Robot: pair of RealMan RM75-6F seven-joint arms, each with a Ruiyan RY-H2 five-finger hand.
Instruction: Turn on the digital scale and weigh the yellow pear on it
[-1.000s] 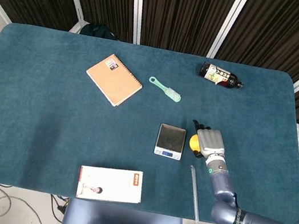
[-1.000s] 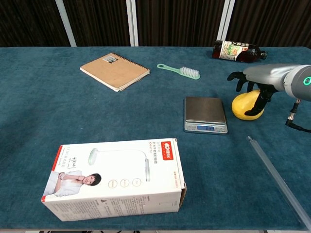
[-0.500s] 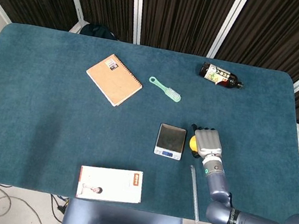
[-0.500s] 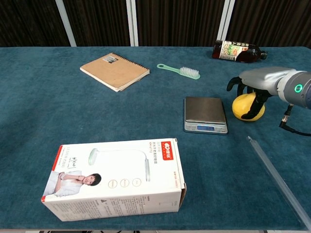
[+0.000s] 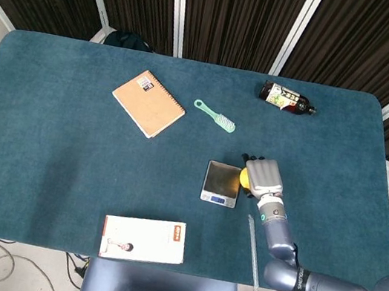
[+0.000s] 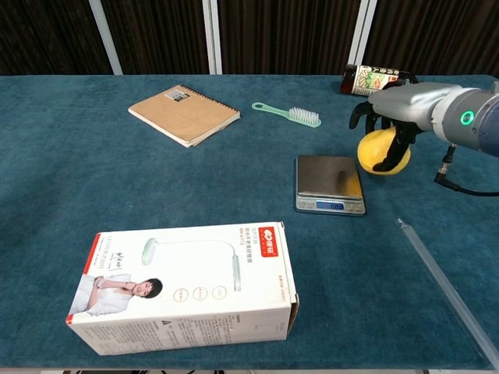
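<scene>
Lifted off the desk since a second ago, the round yellow pear (image 6: 376, 149) now hangs in the right robot hand (image 6: 399, 107), carried toward 9 o'clock so that it sits in the air just off the right edge of the small silver digital scale (image 6: 329, 184), whereas earlier it lay on the cloth beside the scale. In the head view the right robot hand (image 5: 262, 178) covers most of the yellow pear (image 5: 247, 182), its dark fingers curled over the fruit and clamped on it. The scale's platform carries nothing, and a blue-lit display shows along its front strip; the digits are too small to read. From the scale, a mint-green plastic brush (image 6: 288, 114) lies at about 11 o'clock, a tan spiral-bound notebook (image 6: 184, 114) farther off at 10 o'clock, a dark glass bottle with a printed label (image 5: 286, 98) on its side at 1 o'clock, a white cardboard lamp box (image 6: 182, 287) at 7 o'clock, and a thin clear rod (image 6: 444, 289) at 4 o'clock. All rest on the teal cloth-covered desk (image 6: 86, 195). The left robot hand is at the far left edge of the head view.
</scene>
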